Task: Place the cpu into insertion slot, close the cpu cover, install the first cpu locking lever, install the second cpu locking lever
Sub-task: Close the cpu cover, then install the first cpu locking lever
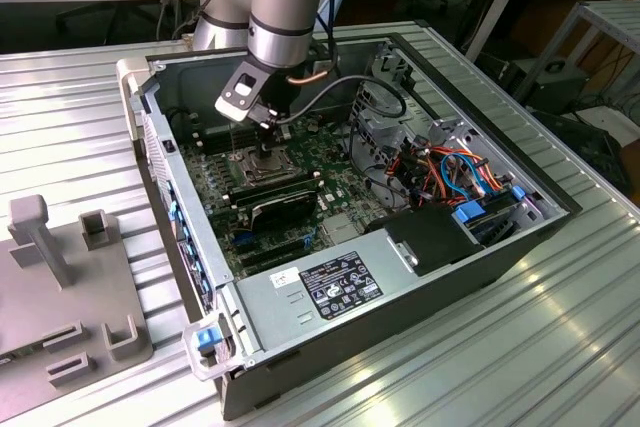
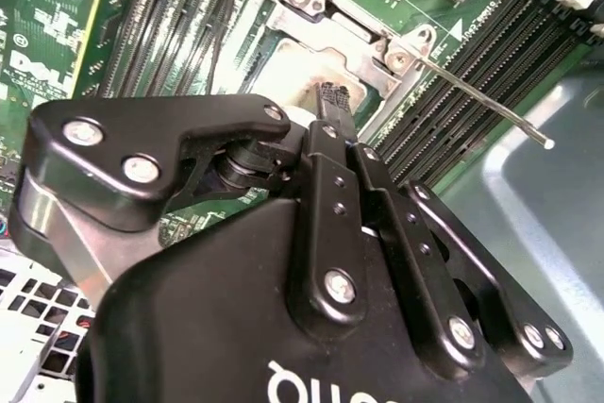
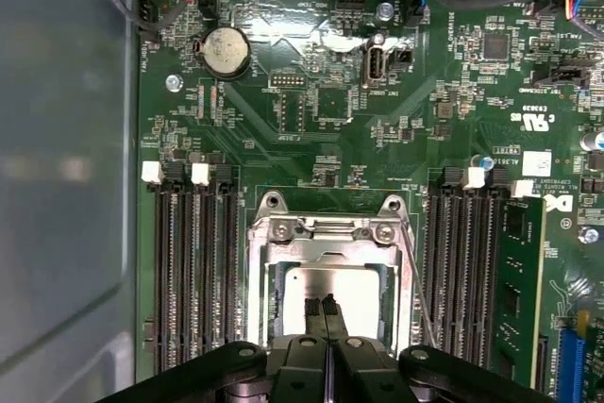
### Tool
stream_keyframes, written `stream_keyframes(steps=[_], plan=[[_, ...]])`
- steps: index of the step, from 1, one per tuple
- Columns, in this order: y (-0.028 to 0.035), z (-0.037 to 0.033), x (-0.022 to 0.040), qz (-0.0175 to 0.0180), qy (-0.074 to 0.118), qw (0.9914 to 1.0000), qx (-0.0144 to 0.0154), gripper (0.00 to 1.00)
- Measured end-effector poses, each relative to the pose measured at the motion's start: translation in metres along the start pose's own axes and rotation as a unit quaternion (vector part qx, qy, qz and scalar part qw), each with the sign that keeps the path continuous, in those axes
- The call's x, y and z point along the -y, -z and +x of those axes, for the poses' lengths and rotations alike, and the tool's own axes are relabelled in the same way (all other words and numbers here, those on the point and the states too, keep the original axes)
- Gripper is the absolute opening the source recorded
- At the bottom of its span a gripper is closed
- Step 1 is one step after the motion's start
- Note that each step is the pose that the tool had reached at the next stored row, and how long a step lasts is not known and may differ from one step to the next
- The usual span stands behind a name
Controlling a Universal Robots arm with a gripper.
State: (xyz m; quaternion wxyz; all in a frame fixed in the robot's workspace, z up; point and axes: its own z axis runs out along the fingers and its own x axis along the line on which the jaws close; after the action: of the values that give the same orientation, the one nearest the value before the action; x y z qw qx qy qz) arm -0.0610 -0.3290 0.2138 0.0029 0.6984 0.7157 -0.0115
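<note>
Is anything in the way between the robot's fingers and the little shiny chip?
Nothing visible is. In the first wrist view the gripper hangs right over the cpu. The cpu cover frames the chip's edges, and its square window leaves the middle bare.

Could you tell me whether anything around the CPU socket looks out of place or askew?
One thing: a thin locking lever juts free beside the cpu cover, angled over the memory slots rather than latched flat. The cpu sits squarely in that cover's window, with the shut claw over it. No damage shows.
</note>
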Motion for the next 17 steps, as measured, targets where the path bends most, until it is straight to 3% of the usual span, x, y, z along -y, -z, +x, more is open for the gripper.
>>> stream_keyframes(steps=[4,17], plan=[[0.0,-0.0032,0.0,0.0001,-0.001,1.0,-0.0001,0.11],[0.0,-0.0034,0.0,0.0001,-0.001,1.0,0.0,0.11]])
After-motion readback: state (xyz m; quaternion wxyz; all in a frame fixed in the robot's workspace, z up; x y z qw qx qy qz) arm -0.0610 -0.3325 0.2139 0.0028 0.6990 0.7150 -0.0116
